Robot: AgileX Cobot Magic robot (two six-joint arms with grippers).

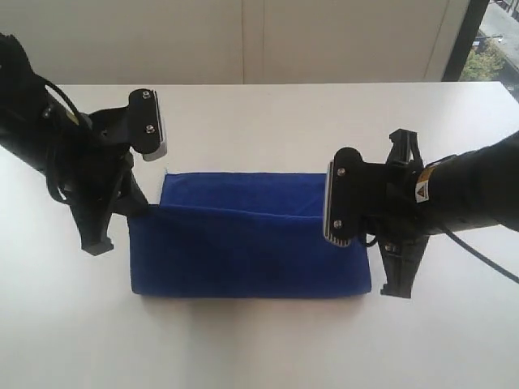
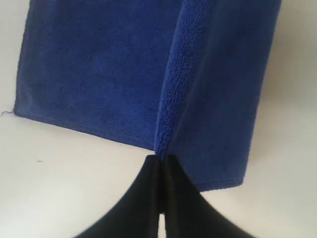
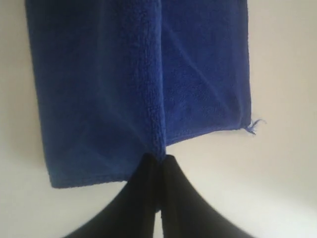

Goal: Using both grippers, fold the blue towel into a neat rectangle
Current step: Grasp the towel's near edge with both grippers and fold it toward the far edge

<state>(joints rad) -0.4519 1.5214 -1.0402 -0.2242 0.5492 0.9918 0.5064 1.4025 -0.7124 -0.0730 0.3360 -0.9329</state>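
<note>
Blue towel [image 1: 243,251] is being folded lengthwise at the centre of the white table [image 1: 259,348]. Its nearer part is held up in front of the farther one, which shows as a strip along the top. Bare tabletop surrounds it on every side, widest toward the lower edge of the frame and behind the cloth. A window [image 1: 496,40] sits in the upper right corner. At the cloth's left end the left gripper [image 2: 161,163] has its fingers pressed together, pinching the raised edge of the cloth. The right gripper [image 3: 159,161] does the same at the right end. Only the wrist views show the terry ridge running straight into each pair of closed tips, and a frayed thread [image 3: 255,125] at one corner.
</note>
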